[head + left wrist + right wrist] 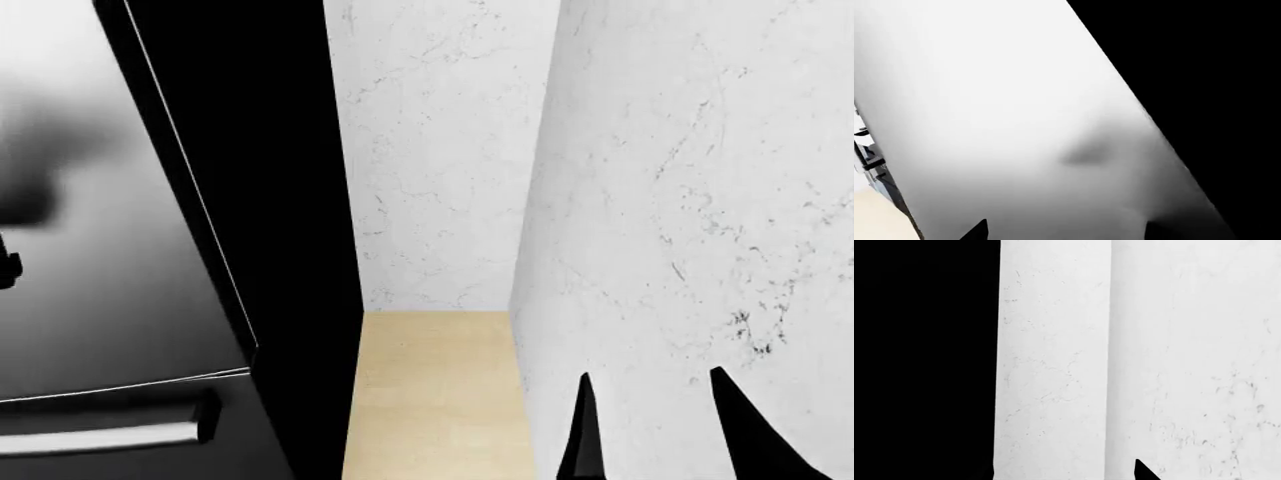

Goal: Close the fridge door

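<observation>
The fridge door point(94, 230) fills the left of the head view, its glossy silver-grey face carrying grey reflections. A thin pale seam point(187, 190) runs along its right edge, against the fridge's black side point(287, 200). The same glossy face point(1007, 100) fills the left wrist view, with a soft shadow on it. My left gripper point(1066, 231) is open just in front of that face, with only its two dark fingertips point(977, 231) showing. My right gripper point(654, 430) hangs open and empty at the lower right, by the marble wall.
Below the door is a wide black drawer front with a horizontal bar handle point(100, 437). White marble walls point(441, 150) close off the back and right point(1187, 365). A narrow strip of beige floor point(434, 390) runs between the fridge's side and the right wall.
</observation>
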Controlling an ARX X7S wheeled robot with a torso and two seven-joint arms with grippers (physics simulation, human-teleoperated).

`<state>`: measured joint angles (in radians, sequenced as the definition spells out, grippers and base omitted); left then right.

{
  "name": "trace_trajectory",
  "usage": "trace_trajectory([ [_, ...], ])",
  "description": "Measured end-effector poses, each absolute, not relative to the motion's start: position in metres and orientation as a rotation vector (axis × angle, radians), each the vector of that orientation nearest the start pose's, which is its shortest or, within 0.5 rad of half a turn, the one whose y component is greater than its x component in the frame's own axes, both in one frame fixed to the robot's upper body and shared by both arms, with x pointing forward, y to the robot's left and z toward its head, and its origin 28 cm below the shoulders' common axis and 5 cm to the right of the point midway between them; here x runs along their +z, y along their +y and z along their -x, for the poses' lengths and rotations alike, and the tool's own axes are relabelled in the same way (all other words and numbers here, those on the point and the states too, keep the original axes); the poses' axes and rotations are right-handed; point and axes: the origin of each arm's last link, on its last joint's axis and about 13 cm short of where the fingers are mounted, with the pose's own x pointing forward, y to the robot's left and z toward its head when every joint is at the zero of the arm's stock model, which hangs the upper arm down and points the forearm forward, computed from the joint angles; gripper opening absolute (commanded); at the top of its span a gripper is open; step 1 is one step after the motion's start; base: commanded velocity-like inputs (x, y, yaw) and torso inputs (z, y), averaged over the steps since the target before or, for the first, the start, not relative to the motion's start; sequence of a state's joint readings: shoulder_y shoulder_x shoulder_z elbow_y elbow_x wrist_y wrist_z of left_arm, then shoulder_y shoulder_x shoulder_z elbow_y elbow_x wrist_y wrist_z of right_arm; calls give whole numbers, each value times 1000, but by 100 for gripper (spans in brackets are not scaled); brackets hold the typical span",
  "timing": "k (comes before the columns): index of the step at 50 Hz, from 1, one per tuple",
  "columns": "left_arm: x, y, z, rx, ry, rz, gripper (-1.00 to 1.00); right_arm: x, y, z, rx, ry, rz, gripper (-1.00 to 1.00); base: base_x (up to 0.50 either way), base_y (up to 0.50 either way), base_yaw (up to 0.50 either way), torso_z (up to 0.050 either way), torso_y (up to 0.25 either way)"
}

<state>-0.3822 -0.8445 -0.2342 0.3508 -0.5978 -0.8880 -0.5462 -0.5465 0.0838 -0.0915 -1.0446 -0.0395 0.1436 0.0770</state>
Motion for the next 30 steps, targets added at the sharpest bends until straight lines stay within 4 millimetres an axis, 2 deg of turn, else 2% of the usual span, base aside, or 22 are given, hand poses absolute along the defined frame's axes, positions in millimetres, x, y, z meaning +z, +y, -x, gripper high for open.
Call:
trace_trajectory([
  [16,197,385,-224,559,112,-314,100,141,-91,-83,39,-352,26,100,0,0,0,0,0],
  [30,165,370,-201,486,54,-219,100,141,-90,-84,43,-351,26,100,0,0,0,0,0],
])
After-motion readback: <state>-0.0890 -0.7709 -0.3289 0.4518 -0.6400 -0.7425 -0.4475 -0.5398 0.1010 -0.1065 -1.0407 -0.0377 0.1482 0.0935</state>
